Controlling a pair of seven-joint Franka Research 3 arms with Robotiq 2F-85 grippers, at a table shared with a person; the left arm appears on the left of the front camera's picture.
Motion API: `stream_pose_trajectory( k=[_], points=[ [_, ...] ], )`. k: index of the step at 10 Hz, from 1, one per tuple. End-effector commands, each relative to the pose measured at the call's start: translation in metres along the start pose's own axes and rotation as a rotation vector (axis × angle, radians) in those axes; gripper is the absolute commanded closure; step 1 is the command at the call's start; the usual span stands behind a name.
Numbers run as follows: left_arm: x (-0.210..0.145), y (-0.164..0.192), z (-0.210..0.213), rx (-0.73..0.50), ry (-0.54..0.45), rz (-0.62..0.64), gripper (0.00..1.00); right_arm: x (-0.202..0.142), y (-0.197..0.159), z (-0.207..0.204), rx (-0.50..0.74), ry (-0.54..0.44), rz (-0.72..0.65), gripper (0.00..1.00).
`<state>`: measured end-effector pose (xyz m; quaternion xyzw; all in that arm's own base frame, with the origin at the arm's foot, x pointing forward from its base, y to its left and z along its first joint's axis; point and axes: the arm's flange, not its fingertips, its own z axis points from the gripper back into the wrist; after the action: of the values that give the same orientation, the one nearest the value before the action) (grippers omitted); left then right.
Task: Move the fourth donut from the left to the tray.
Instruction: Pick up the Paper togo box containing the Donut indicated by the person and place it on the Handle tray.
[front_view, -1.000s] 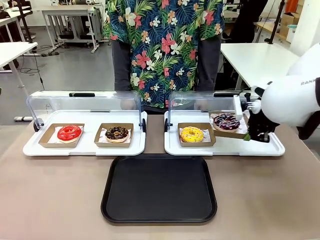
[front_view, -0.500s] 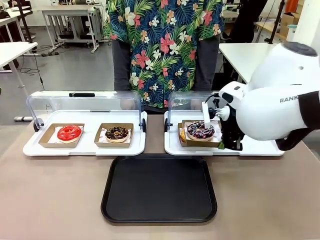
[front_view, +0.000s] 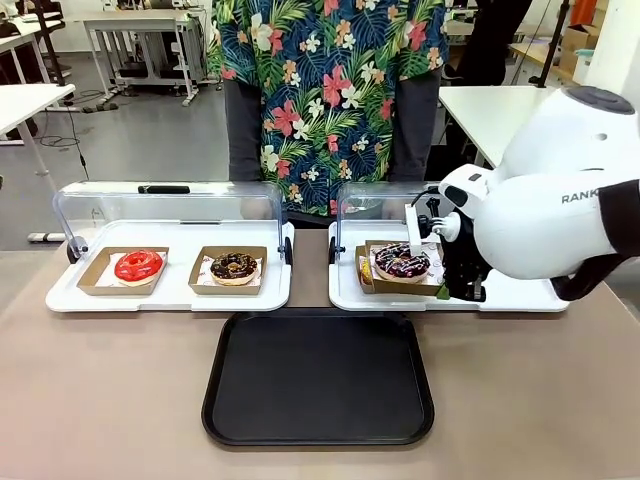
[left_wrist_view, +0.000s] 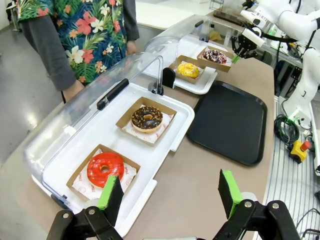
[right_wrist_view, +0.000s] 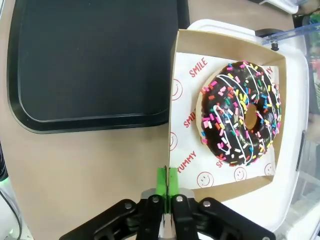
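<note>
The fourth donut (front_view: 402, 261), chocolate-glazed with pink and white stripes and coloured sprinkles, lies on white paper in a brown cardboard holder (front_view: 405, 287). The holder hangs over the right white display tray, covering most of the yellow donut (front_view: 365, 268). My right gripper (front_view: 455, 290) is shut on the holder's right edge. In the right wrist view its green pads (right_wrist_view: 167, 177) pinch the holder wall (right_wrist_view: 175, 100) beside the donut (right_wrist_view: 242, 120). The black tray (front_view: 318, 380) lies in front on the table, also seen as the tray (right_wrist_view: 95, 60) from the wrist. My left gripper (left_wrist_view: 170, 192) is open over the table's left end.
The left white display tray (front_view: 170, 296) holds a red donut (front_view: 138, 266) and a crumb-topped chocolate donut (front_view: 234, 267). Both trays have clear lids raised at the back. A person in a flowered shirt (front_view: 330, 90) stands at the far side.
My right arm has carried the holder with the fourth donut leftward, from the right end of the display tray to above the yellow donut. It has barely moved in the last half second.
</note>
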<state>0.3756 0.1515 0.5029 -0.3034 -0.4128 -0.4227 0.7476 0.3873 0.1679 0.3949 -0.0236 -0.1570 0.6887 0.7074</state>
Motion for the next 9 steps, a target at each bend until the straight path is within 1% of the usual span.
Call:
stream_pose_trajectory(
  k=[1,2,5,7,9],
  points=[
    [0.003,-0.001,0.001,-0.004,-0.011,0.01,0.0,0.001,0.001,0.0,0.0,0.0,0.003,0.98],
    [0.003,-0.001,0.001,-0.004,-0.011,0.01,0.0,0.021,0.019,-0.009,-0.032,-0.019,-0.008,0.98],
    [0.003,-0.001,0.001,-0.004,-0.011,0.01,0.0,0.067,0.07,-0.025,-0.087,-0.015,-0.035,0.98],
    [0.003,-0.001,0.001,-0.004,-0.011,0.01,0.0,0.093,0.103,-0.035,-0.102,0.007,-0.061,0.98],
    [0.003,-0.001,0.001,-0.004,-0.011,0.01,0.0,0.108,0.128,-0.043,-0.129,-0.004,-0.071,0.98]
  ],
)
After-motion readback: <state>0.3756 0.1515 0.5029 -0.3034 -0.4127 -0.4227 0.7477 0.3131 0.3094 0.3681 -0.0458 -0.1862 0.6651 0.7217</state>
